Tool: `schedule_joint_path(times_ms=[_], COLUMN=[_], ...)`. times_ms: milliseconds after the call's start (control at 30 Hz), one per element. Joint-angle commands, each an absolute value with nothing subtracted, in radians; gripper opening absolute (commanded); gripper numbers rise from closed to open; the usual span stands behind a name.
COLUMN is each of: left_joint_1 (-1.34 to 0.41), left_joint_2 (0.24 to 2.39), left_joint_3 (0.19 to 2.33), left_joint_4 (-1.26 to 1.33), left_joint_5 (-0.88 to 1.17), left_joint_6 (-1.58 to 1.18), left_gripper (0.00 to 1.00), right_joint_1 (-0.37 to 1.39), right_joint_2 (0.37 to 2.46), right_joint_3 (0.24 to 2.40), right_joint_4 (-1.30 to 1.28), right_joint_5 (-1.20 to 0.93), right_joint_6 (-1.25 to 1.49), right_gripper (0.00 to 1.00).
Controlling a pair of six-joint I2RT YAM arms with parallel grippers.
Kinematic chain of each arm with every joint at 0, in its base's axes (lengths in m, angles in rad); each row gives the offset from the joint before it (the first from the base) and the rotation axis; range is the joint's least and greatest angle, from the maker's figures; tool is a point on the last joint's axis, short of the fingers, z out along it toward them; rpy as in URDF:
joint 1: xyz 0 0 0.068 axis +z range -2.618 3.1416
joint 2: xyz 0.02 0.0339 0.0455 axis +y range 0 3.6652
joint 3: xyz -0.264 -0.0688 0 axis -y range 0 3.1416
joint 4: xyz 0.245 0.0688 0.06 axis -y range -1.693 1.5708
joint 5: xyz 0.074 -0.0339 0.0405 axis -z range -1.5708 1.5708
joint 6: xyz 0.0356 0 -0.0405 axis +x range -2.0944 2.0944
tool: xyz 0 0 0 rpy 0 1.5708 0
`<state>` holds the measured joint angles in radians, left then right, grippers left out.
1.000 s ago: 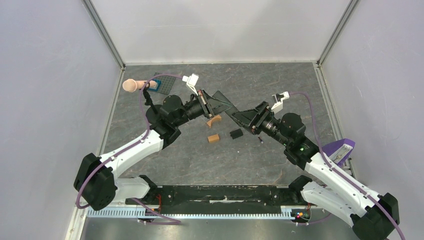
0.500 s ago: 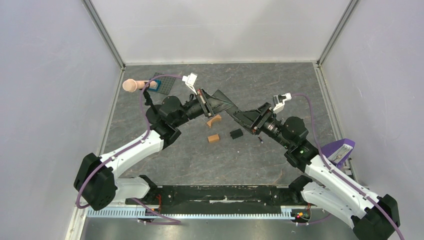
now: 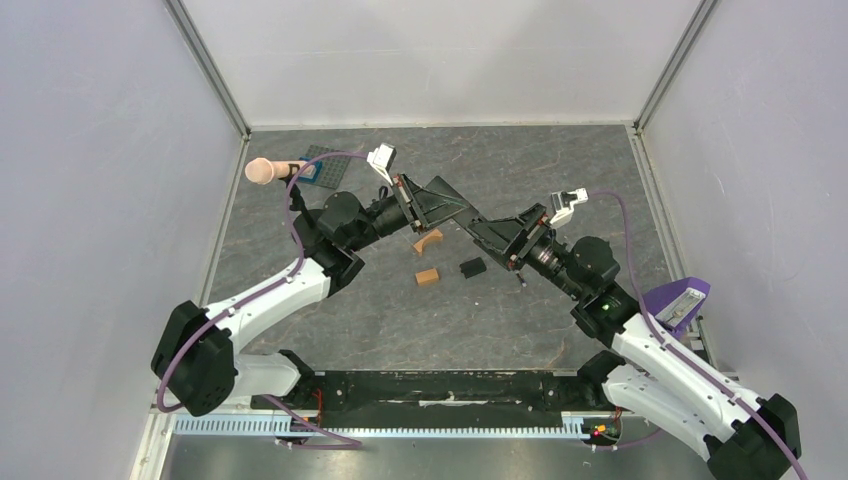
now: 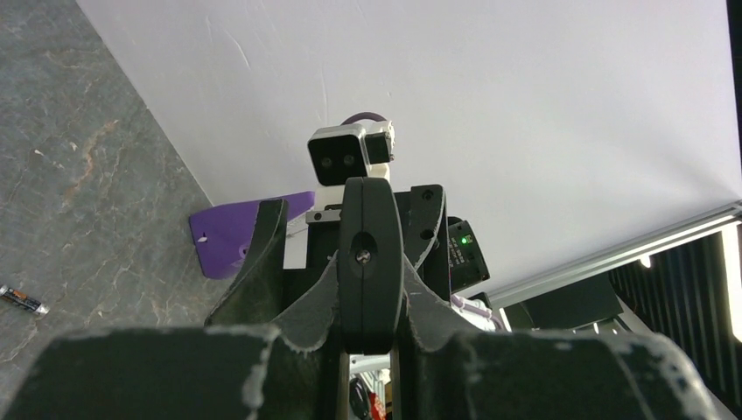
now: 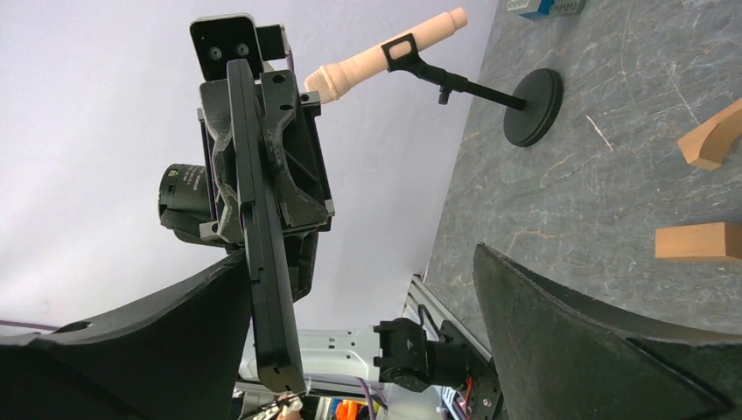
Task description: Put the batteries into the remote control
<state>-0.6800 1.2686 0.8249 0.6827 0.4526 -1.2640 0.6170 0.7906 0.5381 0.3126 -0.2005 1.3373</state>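
1. Grey, stone-patterned table (image 3: pixel 400 320) is filling the overhead view, with pale walls closing it in.
2. Clamping tight, the left gripper (image 4: pixel 367 332) is holding the remote control (image 5: pixel 262 236) off the table, edge-on, left of centre in the right wrist view.
3. Jaws spread wide, the right gripper (image 5: pixel 360 262) is showing one finger at each lower corner. The bar is hanging just beside the left-hand finger, and whether they are touching I cannot tell.
4. One battery (image 4: pixel 22 300) is lying on the table at the lower left of the left wrist view, well apart from both grippers.
5. Judging by looks, the bar is appearing light, stiff and smooth, so likely slippery. Gripping across its long narrow edges near mid-length is seeming safest, keeping clear of the battery bay, which no view is showing.
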Motion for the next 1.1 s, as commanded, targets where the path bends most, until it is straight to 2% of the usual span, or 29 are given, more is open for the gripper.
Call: schedule_joint_path(times_ms=[0,200,567,667,867,1067], left_joint_1=[-0.68,-0.68,-0.68,-0.68,-0.68,-0.68], left_joint_2=[1.257,1.253,1.255,1.255,1.257,1.258], left_joint_3=[0.848,0.845,0.835,0.836,0.834,0.838], left_joint_4=[0.8,0.704,0.68,0.68,0.68,0.68], left_joint_5=[0.469,0.477,0.501,0.502,0.503,0.502], left_joint_6=[-1.288,-1.182,-1.143,-1.14,-1.141,-1.143], left_gripper=[0.02,0.02,0.02,0.02,0.02,0.02], right_joint_1=[0.618,0.617,0.618,0.617,0.618,0.617], right_joint_2=[0.794,0.757,0.711,0.712,0.729,0.73], right_joint_3=[0.563,0.585,0.539,0.538,0.543,0.546], right_joint_4=[0.256,0.316,0.418,0.399,0.367,0.334], right_joint_5=[-0.182,-0.166,-0.181,-0.175,-0.185,-0.181], right_joint_6=[1.26,1.248,1.269,1.273,1.271,1.255], right_gripper=[0.97,0.98,0.98,0.89,0.62,0.47])
